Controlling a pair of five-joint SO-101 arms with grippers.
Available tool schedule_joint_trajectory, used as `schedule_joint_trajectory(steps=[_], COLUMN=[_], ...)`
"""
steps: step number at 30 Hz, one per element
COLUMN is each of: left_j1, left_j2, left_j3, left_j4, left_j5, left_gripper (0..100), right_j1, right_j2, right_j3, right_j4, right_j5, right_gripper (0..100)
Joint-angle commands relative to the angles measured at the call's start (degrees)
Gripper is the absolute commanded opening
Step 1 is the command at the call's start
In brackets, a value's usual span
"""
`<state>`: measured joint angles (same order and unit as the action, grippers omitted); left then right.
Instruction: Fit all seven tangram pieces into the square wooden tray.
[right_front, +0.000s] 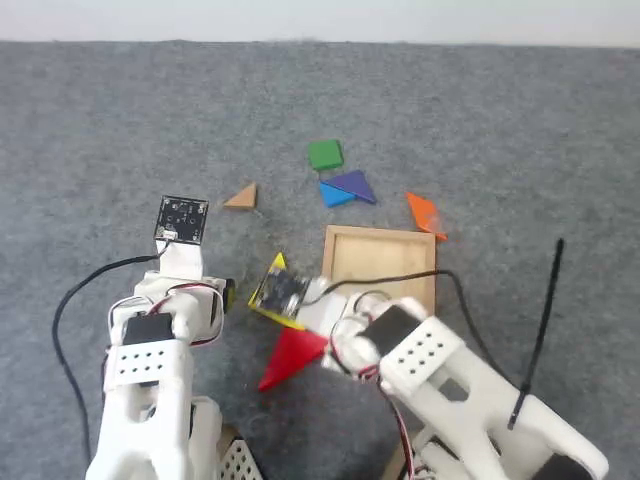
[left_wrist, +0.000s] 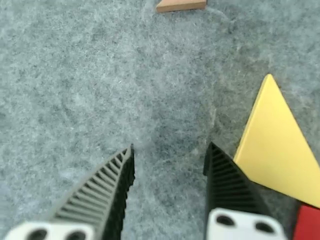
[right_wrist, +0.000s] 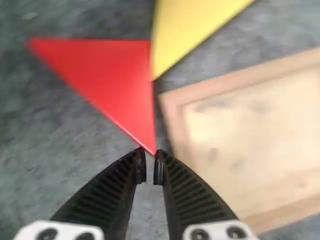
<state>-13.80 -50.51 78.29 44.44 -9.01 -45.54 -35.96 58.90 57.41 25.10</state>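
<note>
While parked at left over the grey mat (right_front: 100, 150), gripping nothing, with left gripper (left_wrist: 171, 147) fingers spread wide just beside the yellow triangle (left_wrist: 272, 145). Farther right, with right gripper (right_wrist: 150, 167) fingers pressed almost together at the red triangle (right_wrist: 115, 80)'s sharp corner, beside the empty wooden tray (right_wrist: 167, 107); impossible to tell whether truly pinching. Probably light, stiff, smooth-faced wood: best taken across two thin edges, not by a point. Beyond the tray, awaiting collection: green square (right_front: 325, 155), blue triangle (right_front: 333, 194), purple piece (right_front: 355, 183), orange piece (right_front: 424, 213).

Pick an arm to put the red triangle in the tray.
Right, probably. The right gripper is at the red triangle, beside the tray; the left gripper hangs open over carpet by the yellow triangle.
</note>
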Motion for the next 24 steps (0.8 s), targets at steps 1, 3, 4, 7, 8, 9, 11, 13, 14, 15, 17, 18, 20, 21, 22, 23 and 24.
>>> schedule_joint_trajectory(steps=[1,3,4,7,8,9,11,13,14,15,17,18,20,21,22,23,24], left_j1=[-0.4,-0.4,-0.4,-0.4,-0.4,-0.4,-0.4,-0.4,-0.6,-1.5,-4.1,-5.7,-8.9,-10.5,-12.0,-13.2,-14.5], left_j2=[-1.3,-1.3,-1.3,-1.3,-1.3,-1.3,-1.3,-1.3,-1.3,-1.3,-1.3,-1.3,-1.3,-1.3,-1.3,-1.2,-1.0], left_j3=[-0.9,-0.9,-0.9,-0.9,-0.9,-0.9,-0.9,-0.9,-1.0,-1.1,-1.9,-2.2,-2.5,-2.6,-2.6,-2.6,-2.5], left_j4=[-0.1,-0.1,-0.1,-0.1,-0.1,-0.1,-0.1,-0.1,-0.1,-0.1,-0.1,-0.1,-0.4,-0.5,-0.8,-1.5,-2.4], left_j5=[-0.5,-0.5,-0.5,-0.5,-0.5,-0.5,-0.5,-0.5,-0.5,-0.5,-0.5,-0.5,-1.3,-2.3,-3.0,-3.4,-3.6], left_gripper=[23,23,23,23,23,23,23,23,23,23,23,23,23,23,23,23,23], right_j1=[2.2,2.3,2.5,2.7,2.7,2.2,0.2,-2.7,-4.4,-6.2,-10.0,-11.7,-14.4,-15.2,-15.8,-16.1,-16.2], right_j2=[-1.7,-1.6,-1.6,-1.6,-1.6,-1.6,-1.6,-1.6,-1.6,-1.6,-1.6,-1.6,-1.6,-1.6,-1.4,-0.7,0.6], right_j3=[-3.8,-4.5,-5.4,-6.8,-6.8,-6.7,-5.9,-4.6,-3.7,-2.8,-1.8,-1.7,-1.8,-1.9,-1.9,-1.9,-2.0], right_j4=[-2.5,-2.9,-2.9,-2.8,-2.6,-2.4,-1.5,-0.6,-0.7,-0.7,-0.7,-0.7,-0.8,-1.0,-1.5,-2.2,-2.9], right_j5=[-0.9,-1.9,-2.7,-2.3,-1.3,0.3,4.7,8.6,10.1,11.4,13.1,13.5,13.9,14.2,14.5,14.7,14.8], right_gripper=[2.6,2.6,2.7,3.0,3.1,3.2,5.6,11.1,14.3,17.7,24.0,26.6,28.8,28.8,28.8,28.8,28.8])
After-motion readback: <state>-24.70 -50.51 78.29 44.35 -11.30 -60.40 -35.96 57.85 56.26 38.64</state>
